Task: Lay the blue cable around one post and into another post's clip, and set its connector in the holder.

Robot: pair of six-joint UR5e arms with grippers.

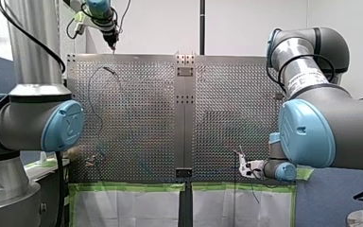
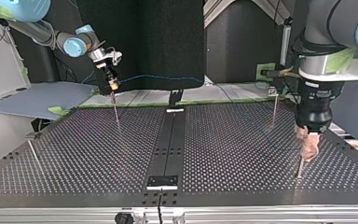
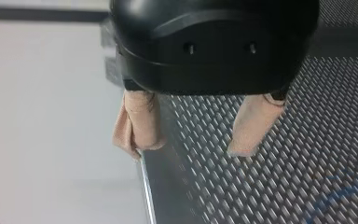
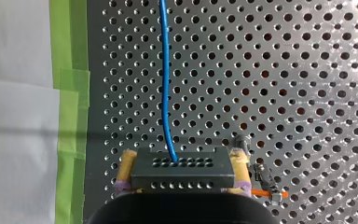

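Observation:
My right gripper [image 4: 183,155] is shut on a dark perforated connector block [image 4: 179,171], its yellow pads [image 4: 128,163] pressed against both sides. The blue cable [image 4: 165,84] leaves the block and runs straight ahead over the perforated table [image 4: 284,70]. In the top view my right gripper [image 2: 113,86] hangs above the table's far left, and the cable [image 2: 158,76] stretches rightward from it. My left gripper [image 3: 186,151] stands open, with nothing between its beige pads [image 3: 249,128], at the table's edge. In the top view it [image 2: 309,150] hovers just over a thin post [image 2: 300,169]. A stretch of blue cable [image 3: 342,193] lies nearby.
More thin posts stand on the table [image 2: 274,106] [image 2: 116,112] [image 2: 32,153]. A small clip post [image 4: 261,176] stands beside my right gripper. A centre strip carries a dark plate [image 2: 163,182]. Green tape [image 4: 70,93] lines the table's edge.

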